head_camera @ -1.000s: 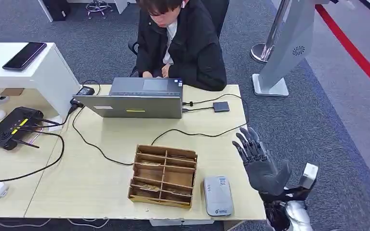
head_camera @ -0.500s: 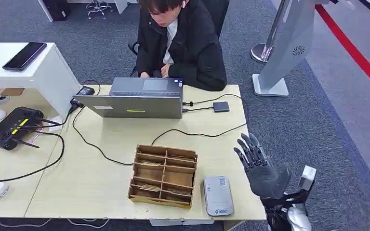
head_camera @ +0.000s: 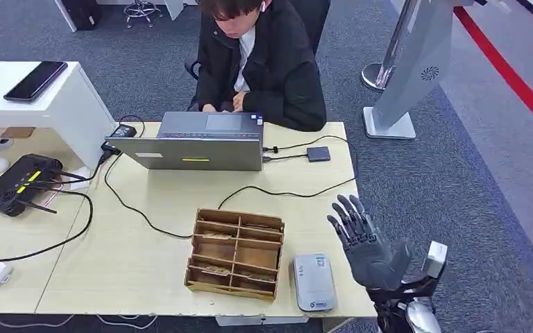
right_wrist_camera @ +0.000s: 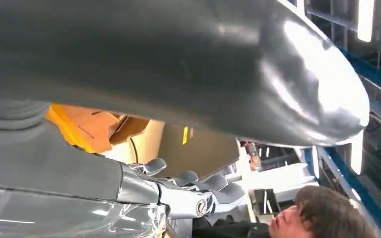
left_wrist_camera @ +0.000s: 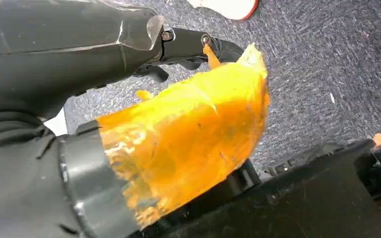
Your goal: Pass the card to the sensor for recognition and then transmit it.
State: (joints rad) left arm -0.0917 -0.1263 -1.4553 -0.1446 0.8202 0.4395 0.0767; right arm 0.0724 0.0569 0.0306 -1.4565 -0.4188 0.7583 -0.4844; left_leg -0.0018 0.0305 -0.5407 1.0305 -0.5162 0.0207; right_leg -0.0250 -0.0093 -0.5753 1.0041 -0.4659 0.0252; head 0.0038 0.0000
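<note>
The right robot hand (head_camera: 370, 244) hovered with its fingers spread and nothing in them, just beside the grey card reader (head_camera: 314, 282), off that reader's outer edge and over the corner of the tabletop (head_camera: 146, 257). The wooden divided box (head_camera: 236, 253) stood on the reader's other side, nearly touching it, with what looked like cards lying flat in some of its slots; no card was in the hand. To reach one, the hand would have to cross over the reader, and a low pass could well knock it toward the near edge. Flat cards in narrow slots may also slip the fingers. The left robot hand (left_wrist_camera: 198, 47) was released, not clenched.
</note>
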